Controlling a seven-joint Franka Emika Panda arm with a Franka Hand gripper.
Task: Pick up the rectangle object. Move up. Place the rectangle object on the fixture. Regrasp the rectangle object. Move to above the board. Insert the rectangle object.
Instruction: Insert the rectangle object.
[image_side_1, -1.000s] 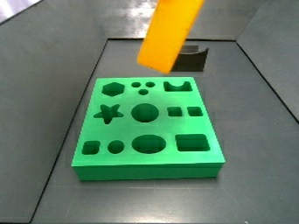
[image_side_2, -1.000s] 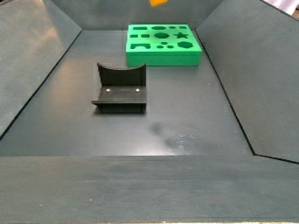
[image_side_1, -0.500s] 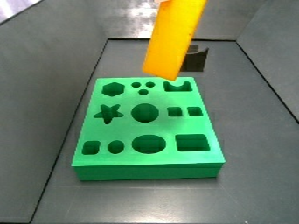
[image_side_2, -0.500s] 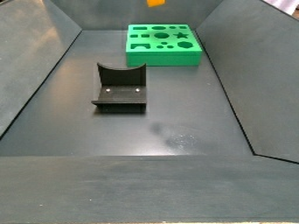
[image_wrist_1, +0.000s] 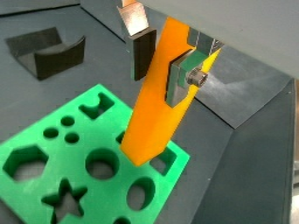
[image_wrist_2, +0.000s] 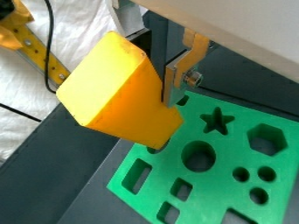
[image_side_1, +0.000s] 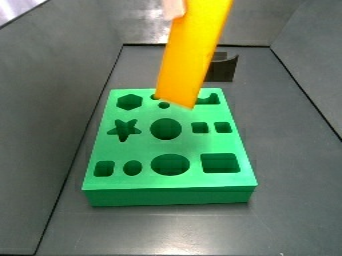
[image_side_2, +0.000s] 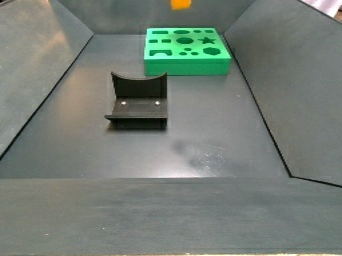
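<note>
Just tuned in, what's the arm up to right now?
The gripper is shut on the rectangle object, holding it tilted above the board in both wrist views. In a side view its lower end hangs over the board's far holes, not yet in any of them. The fixture stands bare on the floor, apart from the board.

hand: one (image_wrist_1: 165, 54), above the board, its two fingers (image_wrist_1: 143, 52) closed on the rectangle object
rectangle object: one (image_side_1: 190, 55), orange-yellow
board: one (image_side_1: 167, 150), green
fixture: one (image_side_2: 138, 100), dark
board cut-outs: thirteen counted in a side view
</note>
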